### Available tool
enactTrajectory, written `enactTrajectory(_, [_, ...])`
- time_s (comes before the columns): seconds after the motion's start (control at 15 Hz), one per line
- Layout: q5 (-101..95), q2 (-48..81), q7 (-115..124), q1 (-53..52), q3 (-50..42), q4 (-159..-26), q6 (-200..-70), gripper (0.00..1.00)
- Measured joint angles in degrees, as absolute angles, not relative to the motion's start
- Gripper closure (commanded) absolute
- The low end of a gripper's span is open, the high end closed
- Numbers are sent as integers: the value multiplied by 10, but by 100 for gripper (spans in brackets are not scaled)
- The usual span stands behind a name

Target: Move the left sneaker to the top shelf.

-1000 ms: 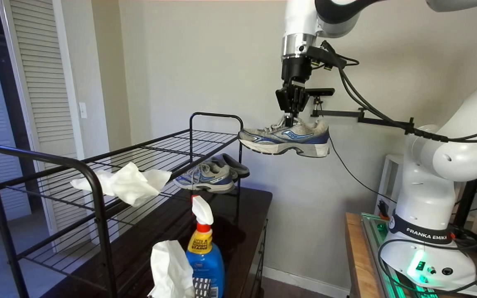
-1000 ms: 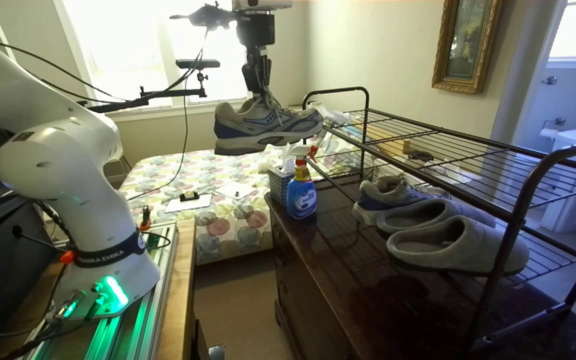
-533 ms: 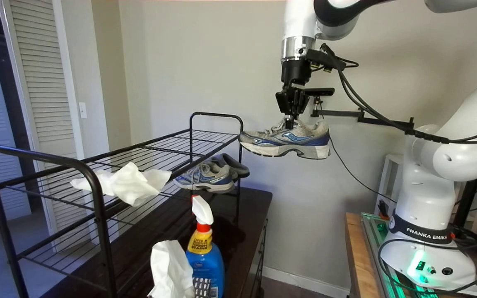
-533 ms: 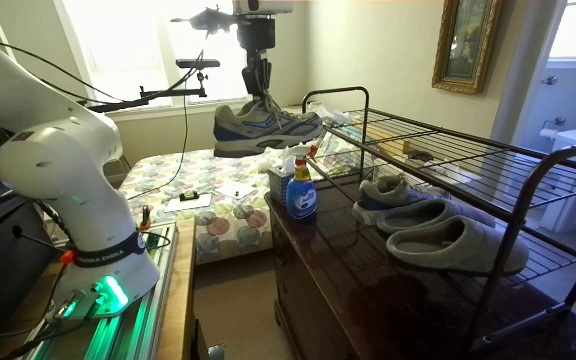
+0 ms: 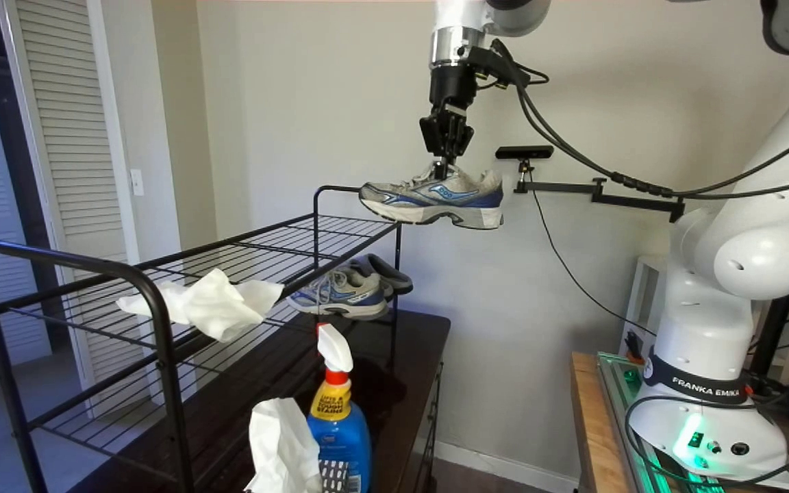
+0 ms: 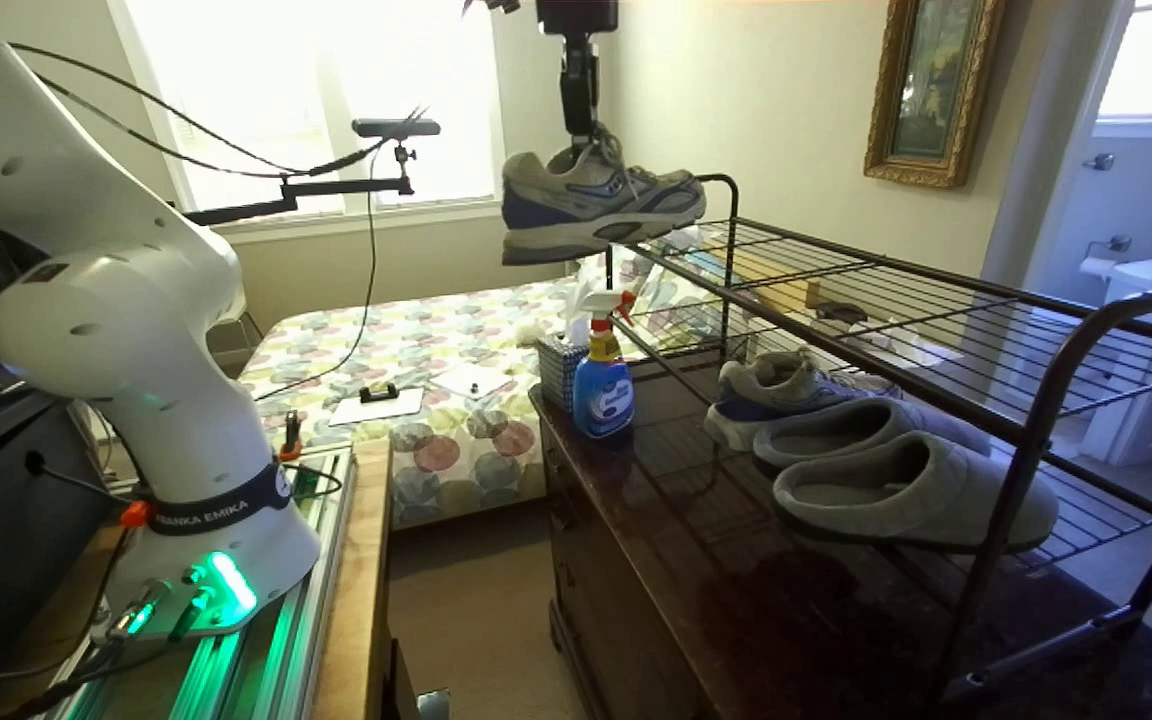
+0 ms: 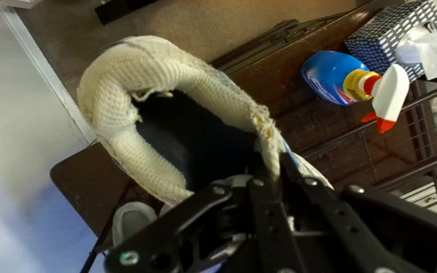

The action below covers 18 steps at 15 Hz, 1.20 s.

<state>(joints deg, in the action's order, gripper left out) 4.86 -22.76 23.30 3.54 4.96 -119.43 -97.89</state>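
The left sneaker (image 5: 435,198) is grey with blue trim and a white sole. It hangs in the air in both exterior views (image 6: 596,205), roughly level. My gripper (image 5: 440,170) is above it, shut on the side of its collar. In the wrist view the fingers (image 7: 273,163) pinch the collar edge beside the sneaker's opening (image 7: 139,64); its toe is hidden behind them. The top shelf (image 5: 278,245) is the black wire tier, also seen in an exterior view (image 6: 936,300). The toe is near the shelf's robot-side rail and higher; I cannot tell whether it overhangs.
The matching sneaker (image 6: 771,385) and grey slippers (image 6: 911,490) are on the lower tier. White tissue (image 5: 220,305) lies on the top shelf near one end hoop. A blue spray bottle (image 7: 328,76) and tissue box (image 7: 378,41) stand on the dark dresser (image 6: 636,560).
My gripper and the held sneaker have risen and moved toward the rack, after dipping very slightly. The toe now reaches the rack's end hoop in both exterior pictures. The other shoes have not moved.
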Motion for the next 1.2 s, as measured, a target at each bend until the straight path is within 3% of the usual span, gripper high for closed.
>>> enactTrajectory(0.4, [27, -89, 222, 26, 53, -1031, -881, 97])
enactTrajectory(0.47, [28, -68, 227, 22, 53, -1004, -872, 88])
enactTrajectory(0.8, [28, -55, 228, 19, 49, -999, -872, 88])
enactTrajectory(0.87, [28, -55, 228, 19, 49, -999, -872, 97])
enactTrajectory(1.2, [28, -36, 244, 13, 49, -988, -872, 97])
